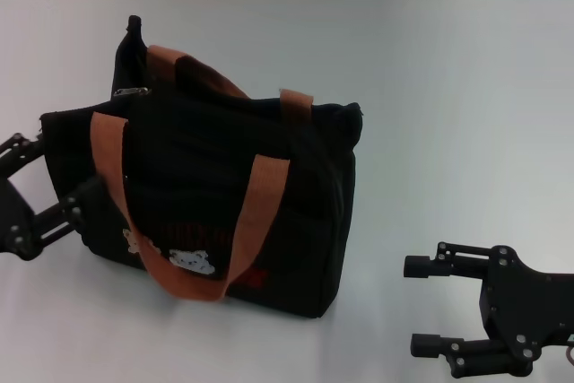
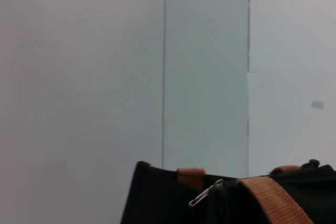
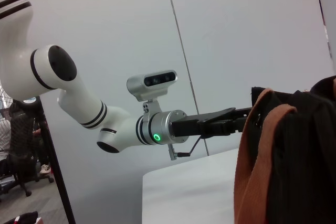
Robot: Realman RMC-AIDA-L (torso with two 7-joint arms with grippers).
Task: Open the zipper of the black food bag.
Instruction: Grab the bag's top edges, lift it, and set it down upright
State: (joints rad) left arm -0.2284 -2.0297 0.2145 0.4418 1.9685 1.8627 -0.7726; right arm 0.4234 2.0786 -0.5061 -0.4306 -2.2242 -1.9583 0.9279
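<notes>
The black food bag [image 1: 296, 195] stands upright left of the table's middle, its orange-brown handles draped over the front. The zipper runs along its top edge, and the small silver pull tab [image 1: 132, 92] sits at the far left end; the left wrist view shows the pull tab [image 2: 205, 192] hanging at the top of the bag [image 2: 163, 203]. My left gripper [image 1: 67, 163] straddles the bag's left end, one finger behind the edge and one on the front face. My right gripper [image 1: 413, 305] is open over the table, apart from the bag, at the lower right.
A white table [image 1: 466, 114] stretches behind and right of the bag up to a pale wall. In the right wrist view the left gripper [image 3: 239, 121] meets the end of the bag [image 3: 304, 156] beside an orange strap [image 3: 252, 156].
</notes>
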